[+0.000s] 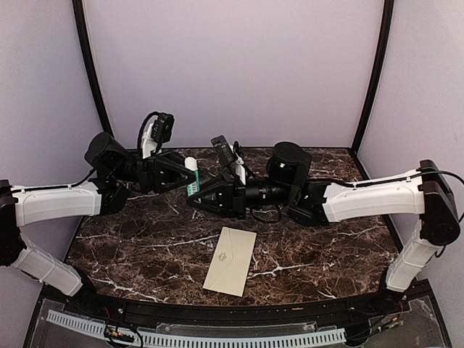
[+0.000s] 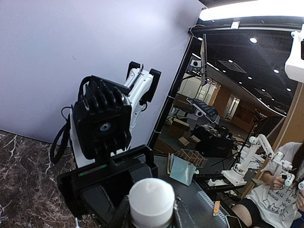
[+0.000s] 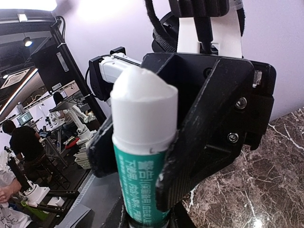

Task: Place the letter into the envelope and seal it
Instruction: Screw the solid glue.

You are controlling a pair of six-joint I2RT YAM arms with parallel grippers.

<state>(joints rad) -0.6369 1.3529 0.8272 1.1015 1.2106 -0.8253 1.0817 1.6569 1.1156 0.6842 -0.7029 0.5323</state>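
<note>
Left gripper [image 1: 185, 172]: narrowed onto the white end of a green-labelled cylindrical plastic glue stick [image 1: 192, 177], mid-frame in the top view.
Right gripper [image 1: 199, 192]: closed on the stick's green body from the opposite side.
Envelope [image 1: 230, 261]: pale cream rectangular paper, flat on the dark marble table [image 1: 326, 254], lower centre, below both grippers.
Long axis: near vertical in frame, top leaning right.
Nearer arm: right, slightly, I judge.
Letter: not visible; whether inside the envelope, cannot tell.
</note>
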